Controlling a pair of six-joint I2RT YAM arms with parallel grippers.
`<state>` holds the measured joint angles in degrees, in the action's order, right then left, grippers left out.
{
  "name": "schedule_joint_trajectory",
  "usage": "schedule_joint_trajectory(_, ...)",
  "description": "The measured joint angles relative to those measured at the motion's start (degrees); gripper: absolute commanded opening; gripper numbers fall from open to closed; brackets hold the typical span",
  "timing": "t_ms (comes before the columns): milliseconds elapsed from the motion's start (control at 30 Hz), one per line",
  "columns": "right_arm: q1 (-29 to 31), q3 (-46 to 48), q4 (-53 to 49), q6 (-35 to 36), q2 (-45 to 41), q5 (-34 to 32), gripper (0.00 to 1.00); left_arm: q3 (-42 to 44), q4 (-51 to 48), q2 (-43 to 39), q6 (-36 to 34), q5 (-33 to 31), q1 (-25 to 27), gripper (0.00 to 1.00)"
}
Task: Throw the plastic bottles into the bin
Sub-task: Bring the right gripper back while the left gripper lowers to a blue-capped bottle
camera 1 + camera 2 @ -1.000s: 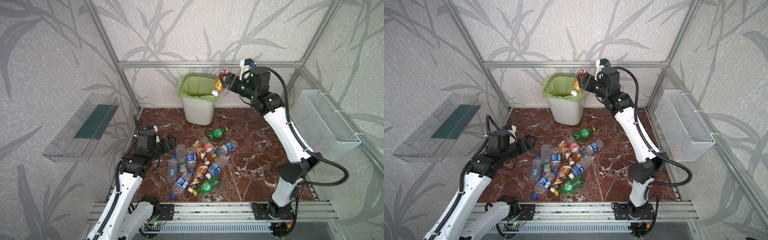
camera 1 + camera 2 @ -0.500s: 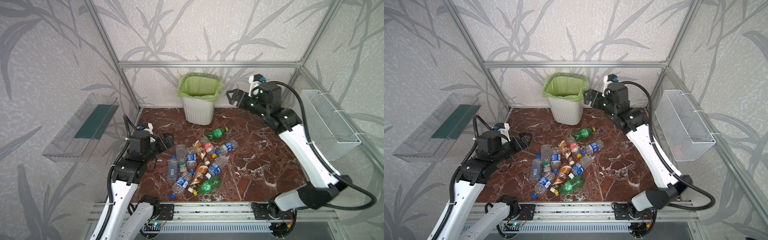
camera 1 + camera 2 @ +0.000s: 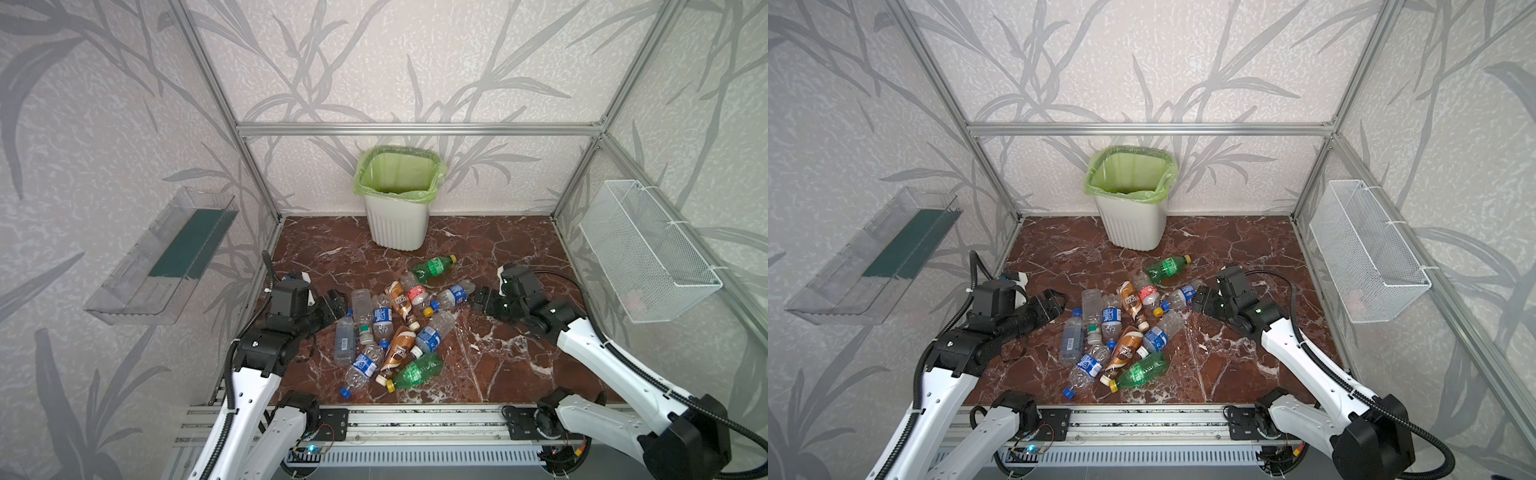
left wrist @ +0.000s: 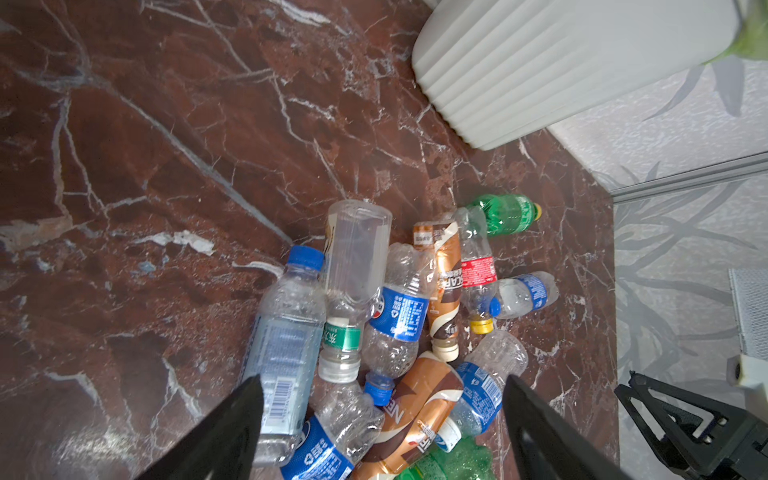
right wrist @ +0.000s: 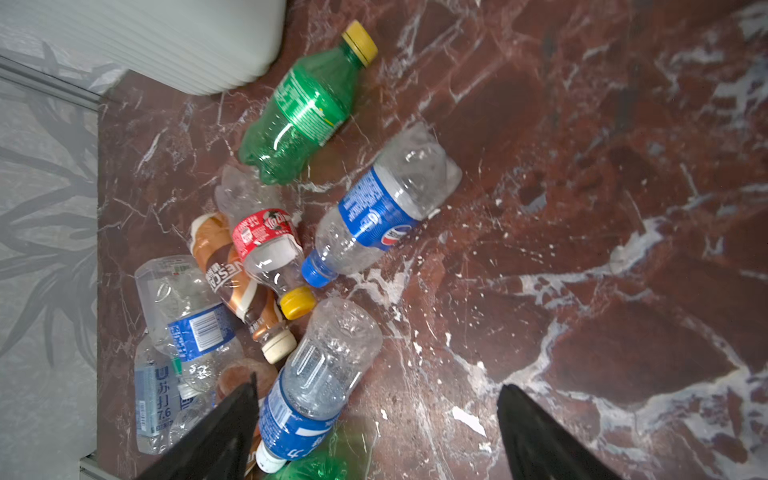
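On the marbled bench (image 3: 478, 241) in front of the bin (image 3: 397, 232), we find the right fingers (image 5: 536, 440) down low at the right edge of the heap of bottles (image 3: 390, 332), spread wide and holding nothing. A second ago they were up at the bin's rim with an orange bottle pinched between them. Half a second ago they had already pulled clear of the rim, empty. That bottle is nowhere on the bench now, so we take it to have gone into the bin, though the green liner (image 3: 399, 170) and the steep angle hide the bottom from us. The left fingers (image 4: 232, 440) have stayed by the heap's left edge throughout. They too stand spread and empty, pointing over a pale-labelled clear bottle (image 4: 286, 345). For the task, one drop is done and a fresh pick is opening: some eleven bottles lie tumbled together on the bench, well short of the bin. We judge the blue-labelled bottle (image 5: 320, 374) just off the right fingers the likely next grab, and its neighbours crowd it closely enough to be dragged along.
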<state>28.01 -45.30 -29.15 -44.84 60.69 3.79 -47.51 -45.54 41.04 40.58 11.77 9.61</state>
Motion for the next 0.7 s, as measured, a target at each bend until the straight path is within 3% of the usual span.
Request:
schedule_joint_trajectory(267,5.8,2.0,2.2,-3.7,-0.1,1.5,0.87,5.9,-1.3,0.3,1.2,1.4,0.0,0.88)
schedule_joint_trajectory(700,11.4,3.2,5.3,-6.4,3.8,1.8,0.86,6.9,-0.3,7.4,1.5,1.2,0.8,0.87)
